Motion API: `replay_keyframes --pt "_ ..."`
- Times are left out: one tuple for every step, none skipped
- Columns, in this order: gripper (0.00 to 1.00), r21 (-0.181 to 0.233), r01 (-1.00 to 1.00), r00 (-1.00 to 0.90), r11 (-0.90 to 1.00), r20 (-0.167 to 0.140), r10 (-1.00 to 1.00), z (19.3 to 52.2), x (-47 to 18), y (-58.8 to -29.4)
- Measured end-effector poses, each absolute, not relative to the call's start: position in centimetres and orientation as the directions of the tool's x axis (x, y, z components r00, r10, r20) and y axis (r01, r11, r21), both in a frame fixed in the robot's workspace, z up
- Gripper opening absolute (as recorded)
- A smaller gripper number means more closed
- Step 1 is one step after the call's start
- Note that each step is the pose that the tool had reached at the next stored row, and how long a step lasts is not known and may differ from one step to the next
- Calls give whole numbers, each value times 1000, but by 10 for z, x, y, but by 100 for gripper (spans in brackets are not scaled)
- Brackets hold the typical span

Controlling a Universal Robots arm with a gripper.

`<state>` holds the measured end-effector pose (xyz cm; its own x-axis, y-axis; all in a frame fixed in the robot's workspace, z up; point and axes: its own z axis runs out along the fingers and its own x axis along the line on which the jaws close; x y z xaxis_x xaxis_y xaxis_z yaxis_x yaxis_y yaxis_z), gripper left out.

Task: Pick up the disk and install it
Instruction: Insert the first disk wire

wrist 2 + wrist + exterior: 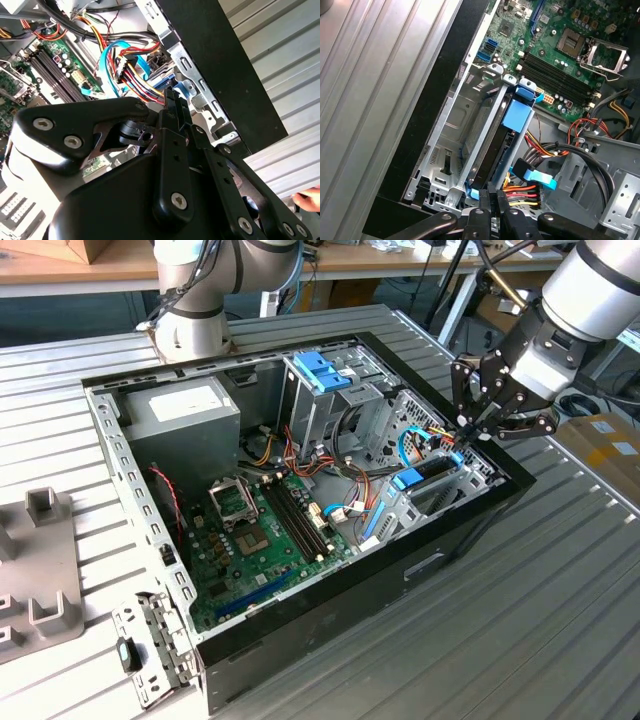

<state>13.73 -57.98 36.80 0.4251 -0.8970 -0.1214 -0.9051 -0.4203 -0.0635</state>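
Disk (490,145) is seen edge-up in drive bay (451,150) of PC case (470,525), blue-framed. Gripper (493,210) fingers are pinched on its rear edge. Judged rigid, fairly heavy, shock-sensitive; best gripped by frame.

One open computer case (470,530) sits on the slatted table (560,620), holding one green motherboard (265,540), one grey power supply box (185,420) just beyond the board, and one disk (430,472) standing on edge in the bay at the case's front end. One gripper (468,430) hangs over that bay; two robot arms are in frame.
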Motion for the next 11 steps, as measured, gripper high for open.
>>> replay_keyframes --pt "17 -63 -906 423 -419 -121 -898 368 137 -580" --pt "17 -63 -907 420 -416 -121 -899 368 137 -580" --pt "17 -63 -908 418 -413 -121 -900 368 137 -580" --pt "17 -64 -909 416 -411 -121 -901 368 137 -580" --pt "17 -64 -910 414 -409 -121 -902 368 137 -580" --pt "17 -64 -911 412 -407 -121 -903 368 137 -580" --pt "17 -63 -912 411 -406 -121 -904 368 137 -580" --pt "17 -64 -913 408 -403 -121 -905 368 137 -580" --pt "17 -64 -914 405 -400 -121 -906 368 137 -580" --pt "17 -63 -915 403 -398 -121 -907 368 137 -580" --pt "17 -64 -916 402 -397 -121 -908 368 137 -580"
